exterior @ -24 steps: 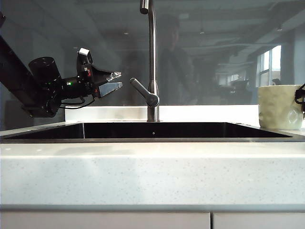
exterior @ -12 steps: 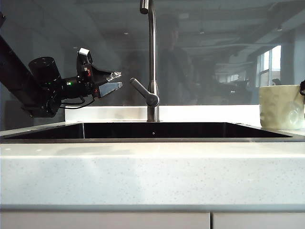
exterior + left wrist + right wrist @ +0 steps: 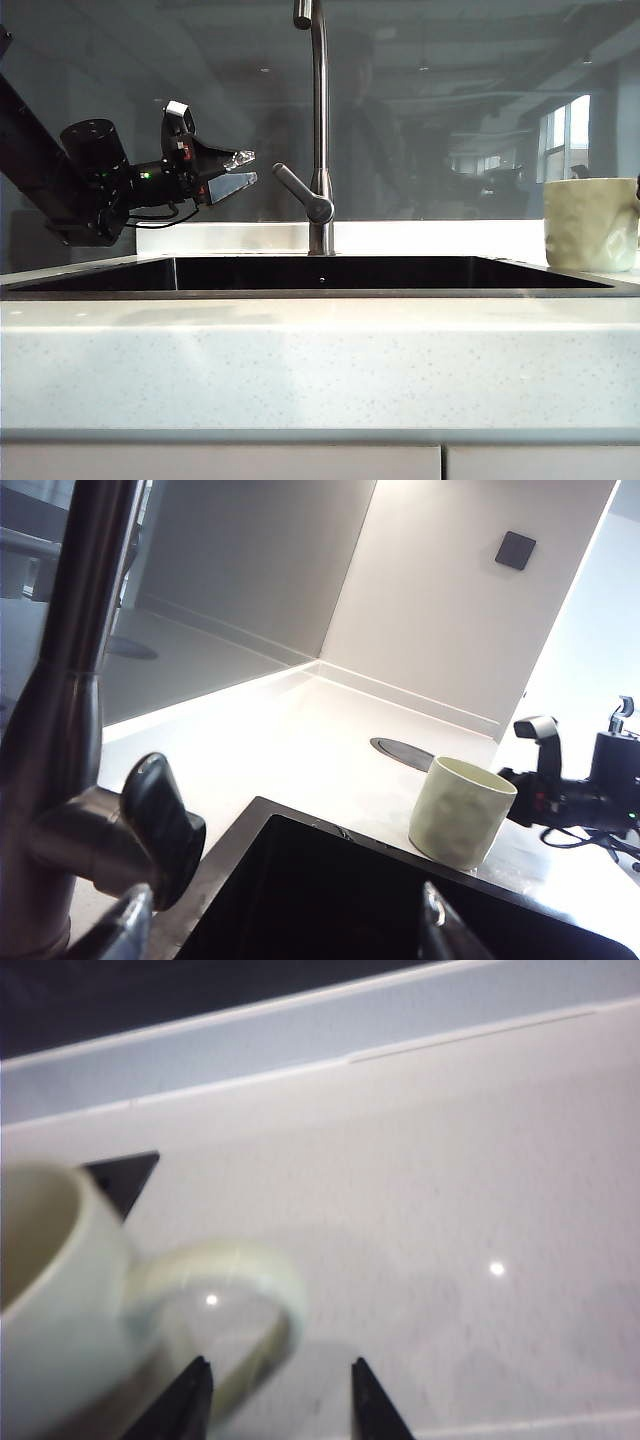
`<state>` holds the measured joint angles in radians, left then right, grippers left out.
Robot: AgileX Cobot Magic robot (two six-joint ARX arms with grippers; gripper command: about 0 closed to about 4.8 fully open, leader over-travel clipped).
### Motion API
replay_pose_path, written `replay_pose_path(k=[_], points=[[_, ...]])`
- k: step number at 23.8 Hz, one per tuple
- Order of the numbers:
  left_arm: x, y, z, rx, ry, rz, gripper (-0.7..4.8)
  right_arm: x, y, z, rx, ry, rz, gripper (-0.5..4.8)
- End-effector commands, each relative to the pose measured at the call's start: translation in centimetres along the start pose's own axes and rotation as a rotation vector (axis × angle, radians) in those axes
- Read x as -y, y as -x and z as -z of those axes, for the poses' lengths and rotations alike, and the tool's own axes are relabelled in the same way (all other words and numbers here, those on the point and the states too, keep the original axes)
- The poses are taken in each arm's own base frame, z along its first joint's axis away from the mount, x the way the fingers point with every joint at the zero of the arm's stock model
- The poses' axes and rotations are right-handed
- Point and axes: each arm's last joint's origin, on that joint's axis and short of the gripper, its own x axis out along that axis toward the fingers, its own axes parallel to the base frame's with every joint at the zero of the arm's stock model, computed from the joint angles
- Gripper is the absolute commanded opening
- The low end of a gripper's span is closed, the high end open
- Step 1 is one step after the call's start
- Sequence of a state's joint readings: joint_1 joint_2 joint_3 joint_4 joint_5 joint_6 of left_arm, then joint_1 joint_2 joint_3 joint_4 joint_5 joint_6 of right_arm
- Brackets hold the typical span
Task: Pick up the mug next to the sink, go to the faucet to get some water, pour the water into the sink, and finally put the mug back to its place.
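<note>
In the right wrist view, the right gripper point(image 3: 280, 1400) has its two dark fingers point(image 3: 190, 1400) spread apart, with nothing between them; the handle of the mug point(image 3: 60, 1290) curves just ahead of the gap, and the blur makes it hard to say whether one fingertip brushes it. The mug stands upright on the white countertop point(image 3: 450, 1210), beside a corner of the black sink point(image 3: 120, 1175) that shows just beyond it.

The left gripper point(image 3: 240, 172) hangs above the far side of the sink point(image 3: 320, 272), level, its fingers parted and empty. They point toward the faucet point(image 3: 319, 130), whose angled lever point(image 3: 300, 192) sits just ahead of the fingertips without touching them. From the left wrist view, the mug point(image 3: 460, 810) stands well beyond those fingers at the sink's edge.
</note>
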<state>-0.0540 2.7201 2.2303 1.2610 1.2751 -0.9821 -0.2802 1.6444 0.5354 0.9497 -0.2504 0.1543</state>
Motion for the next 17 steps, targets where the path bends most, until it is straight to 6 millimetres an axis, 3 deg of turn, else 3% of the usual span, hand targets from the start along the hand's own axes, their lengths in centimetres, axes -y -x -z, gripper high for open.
replay_pose_path(k=[1,4,6,7,9,10,17], points=[[0.2,0.0,-0.4,0.000,-0.018,0.006,3.40,-0.4,1.5,-0.5,0.039,0.006,0.003,1.95],[0.2,0.0,-0.4,0.001,-0.018,0.005,3.40,-1.4,4.2,-1.7,0.113,0.016,-0.014,1.93],[0.2,0.0,-0.4,0.001,-0.018,0.005,3.40,-1.9,5.3,-2.5,0.149,0.000,-0.039,1.65],[0.2,0.0,-0.4,0.002,-0.017,0.004,3.40,-2.2,5.8,-2.9,0.157,-0.008,-0.059,1.41],[0.2,0.0,-0.4,0.003,-0.018,0.004,3.40,-2.7,6.9,-3.7,0.151,-0.036,-0.118,0.27],[0.2,0.0,-0.4,0.003,-0.018,0.004,3.40,-3.2,7.9,-4.3,0.139,-0.033,-0.166,-0.06],[0.0,0.0,-0.3,-0.005,0.009,-0.002,3.40,-4.5,11.4,-6.3,0.166,-0.016,-0.216,-0.06]])
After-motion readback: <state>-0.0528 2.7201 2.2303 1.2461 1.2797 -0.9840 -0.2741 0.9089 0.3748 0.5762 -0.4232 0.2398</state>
